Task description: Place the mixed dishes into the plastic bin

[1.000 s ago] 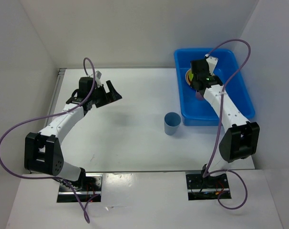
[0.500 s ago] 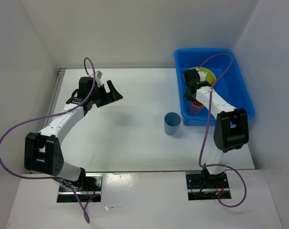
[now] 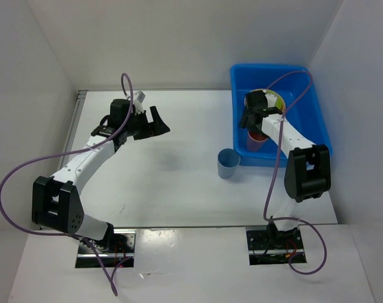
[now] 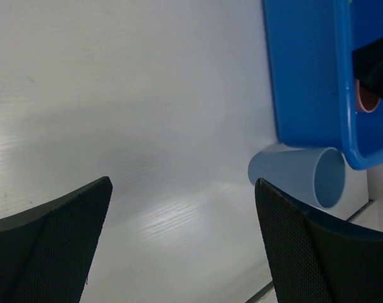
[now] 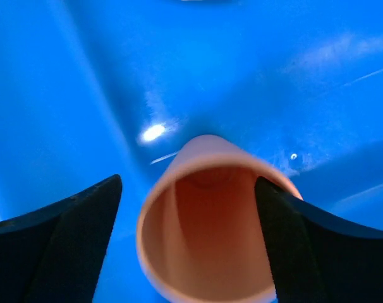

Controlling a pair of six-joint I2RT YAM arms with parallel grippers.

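The blue plastic bin (image 3: pixel 270 67) stands at the far right of the table. A salmon-pink cup (image 3: pixel 257 141) stands upright in its near-left corner, beside a lime green plate (image 3: pixel 275 100) partly hidden by the arm. My right gripper (image 3: pixel 251 126) hangs over the cup with its jaws spread. In the right wrist view the pink cup (image 5: pixel 207 233) sits between the fingers, with a gap at the left finger (image 5: pixel 84 221). A blue cup (image 3: pixel 228 163) stands on the table just outside the bin. My left gripper (image 3: pixel 155 123) is open and empty, well left of the blue cup (image 4: pixel 299 177).
White walls close in the table on the left, back and right. The bin wall (image 4: pixel 302 69) rises right behind the blue cup. A purple cable loops above each arm, and the right one arcs over the bin.
My right gripper has carried the pink cup to the bin's near-left corner and opened off it. The left arm has shifted a little to the right.
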